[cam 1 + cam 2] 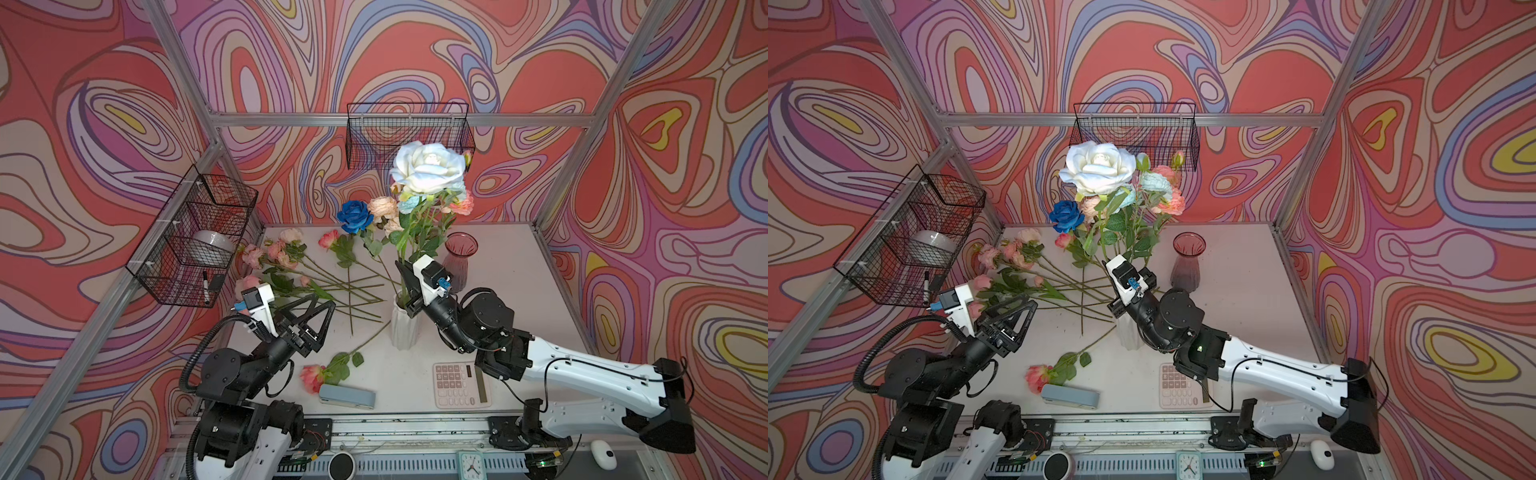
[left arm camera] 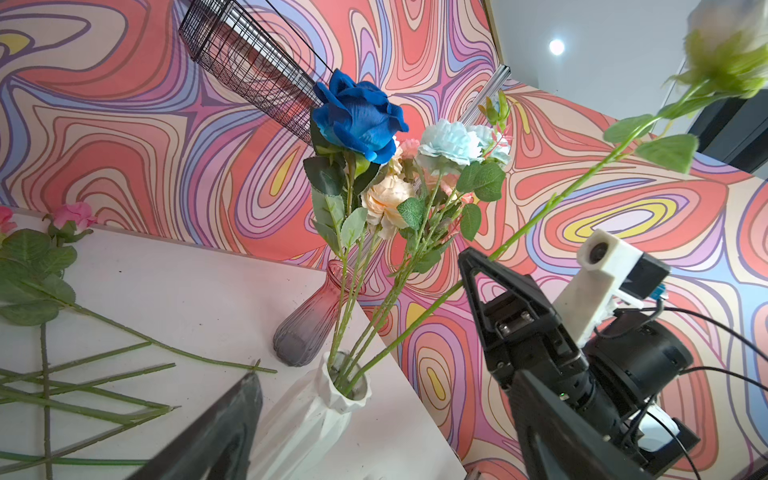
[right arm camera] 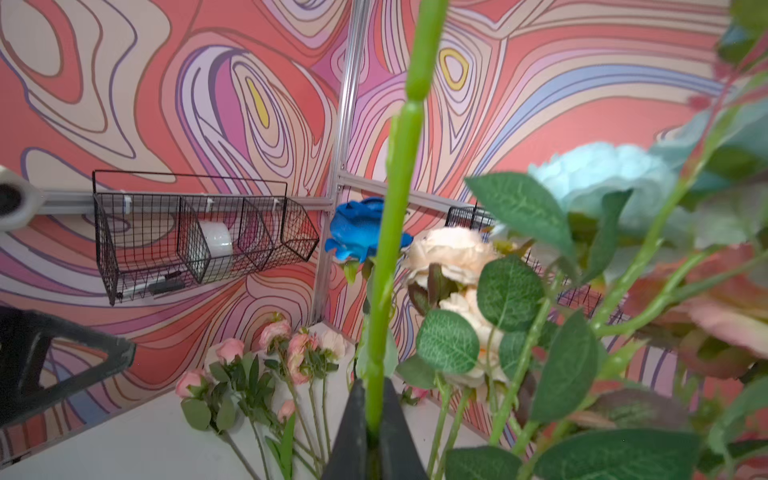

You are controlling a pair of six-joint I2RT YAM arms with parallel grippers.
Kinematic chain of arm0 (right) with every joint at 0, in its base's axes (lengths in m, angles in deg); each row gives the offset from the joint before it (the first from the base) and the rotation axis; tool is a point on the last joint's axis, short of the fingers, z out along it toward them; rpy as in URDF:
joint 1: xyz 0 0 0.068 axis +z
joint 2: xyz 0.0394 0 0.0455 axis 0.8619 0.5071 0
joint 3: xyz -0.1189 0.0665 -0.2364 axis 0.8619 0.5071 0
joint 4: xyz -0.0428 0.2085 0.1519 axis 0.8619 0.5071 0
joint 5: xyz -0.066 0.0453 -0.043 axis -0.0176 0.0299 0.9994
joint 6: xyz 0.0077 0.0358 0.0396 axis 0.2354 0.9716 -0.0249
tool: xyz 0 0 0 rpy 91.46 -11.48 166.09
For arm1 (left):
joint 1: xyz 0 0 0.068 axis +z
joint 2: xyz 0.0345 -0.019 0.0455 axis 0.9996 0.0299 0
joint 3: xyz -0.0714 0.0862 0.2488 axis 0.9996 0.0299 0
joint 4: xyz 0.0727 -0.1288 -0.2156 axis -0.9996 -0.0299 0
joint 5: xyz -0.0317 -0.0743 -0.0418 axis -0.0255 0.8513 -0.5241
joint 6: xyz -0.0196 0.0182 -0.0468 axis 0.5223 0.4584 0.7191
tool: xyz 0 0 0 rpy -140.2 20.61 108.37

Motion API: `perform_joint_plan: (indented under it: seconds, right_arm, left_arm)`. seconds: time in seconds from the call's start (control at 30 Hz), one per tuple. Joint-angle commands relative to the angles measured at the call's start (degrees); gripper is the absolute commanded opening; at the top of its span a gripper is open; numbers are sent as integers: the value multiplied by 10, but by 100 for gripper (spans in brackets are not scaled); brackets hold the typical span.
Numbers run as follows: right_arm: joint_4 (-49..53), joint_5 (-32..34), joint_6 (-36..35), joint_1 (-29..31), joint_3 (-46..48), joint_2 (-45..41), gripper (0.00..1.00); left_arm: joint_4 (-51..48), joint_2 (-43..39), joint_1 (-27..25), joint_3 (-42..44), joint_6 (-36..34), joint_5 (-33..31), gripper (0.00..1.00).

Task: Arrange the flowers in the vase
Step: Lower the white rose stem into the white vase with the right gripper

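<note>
Clearly, my right tool (image 3: 374, 399) is clenched on the thick green stem (image 3: 399, 208) of the white rose (image 1: 428, 168). Only the right wrist view shows the two jaws pinching it. In both top views the wrist camera and the leaves cover the fingertips.

The left wrist view adds something else. The stem slants down past the tool's tip into the mouth of the white vase (image 2: 332, 395). It sits there alongside the stems of the deep blue rose (image 2: 357, 116) and the peach and pale blue blooms. A red glass vase (image 2: 311, 324) stands near it on the table (image 1: 507, 270).

My left tool (image 1: 311, 305) hangs released, jaws wide, gripping nothing, over the stem ends of the loose flowers (image 1: 291, 266) fanned out at the table's back left.

Only the top views show one pink flower (image 1: 313, 376) lying alone at the front, its head touching a stapler (image 1: 347, 396).
</note>
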Motion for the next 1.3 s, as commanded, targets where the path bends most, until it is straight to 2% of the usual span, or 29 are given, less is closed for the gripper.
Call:
perform_joint_plan:
  seconds: [0.0, 0.2, 0.37, 0.5, 0.63, 0.77, 1.07, 1.27]
  right_arm:
    - [31, 7, 57, -3, 23, 7, 0]
    - [97, 26, 119, -3, 34, 25, 0]
    - [197, 43, 186, -3, 2, 43, 0]
    - [258, 45, 250, -3, -9, 37, 20]
    - [290, 18, 299, -2, -11, 14, 44]
    - [313, -3, 333, 0, -16, -10, 55]
    - [357, -26, 394, 4, -10, -54, 62]
    - [407, 17, 454, 6, -9, -70, 62]
  left_arm:
    - [8, 5, -3, 8, 10, 8, 95]
    - [6, 11, -3, 13, 11, 10, 95]
    - [-6, 24, -3, 13, 6, 21, 94]
    - [-25, 34, -3, 9, 0, 32, 94]
    - [-46, 51, -3, 1, -1, 41, 94]
    - [-76, 81, -3, -18, -5, 58, 94]
    - [-196, 100, -3, -30, -20, 16, 93]
    - [-224, 121, -3, -18, -18, -10, 94]
